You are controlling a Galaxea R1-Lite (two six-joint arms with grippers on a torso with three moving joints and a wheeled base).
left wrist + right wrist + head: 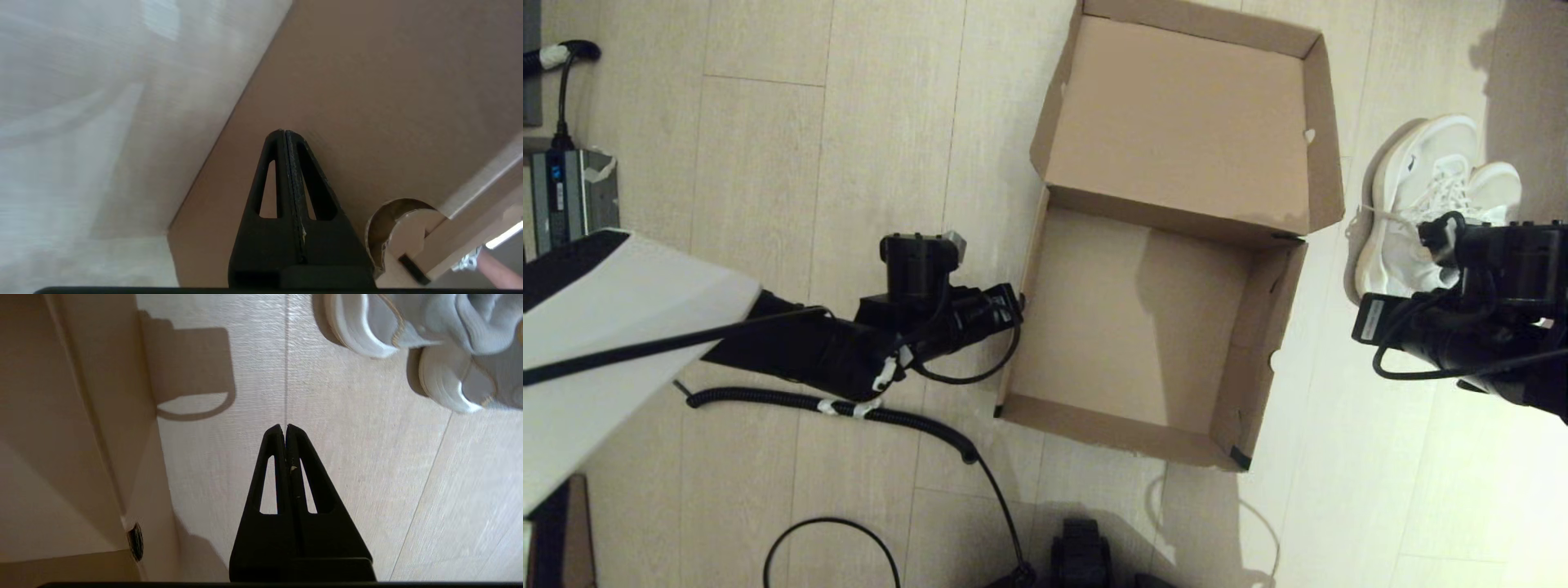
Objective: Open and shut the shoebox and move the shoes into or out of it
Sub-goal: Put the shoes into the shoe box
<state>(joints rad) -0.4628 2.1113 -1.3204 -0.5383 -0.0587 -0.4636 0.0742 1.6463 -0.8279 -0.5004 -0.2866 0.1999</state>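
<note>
The brown cardboard shoebox (1278, 327) stands open on the wooden floor, its hinged lid (1176, 114) laid back on the far side, and nothing lies inside. Black tape marks a near corner. The two white sneakers (1421, 180) rest on the floor to the right of the box, partly hidden by my right arm. My left gripper (1015, 304) is shut and empty, its tips just off the box's left outer wall (367, 81). My right gripper (284, 426) is shut and empty, pointing at bare floor between the box wall (81, 416) and the sneakers (429, 335).
A coiled black cable (890, 416) and a loop of wire lie on the floor near the left arm. A grey power unit (564, 196) sits at the far left. A dark part of the base (1082, 559) shows at the near edge.
</note>
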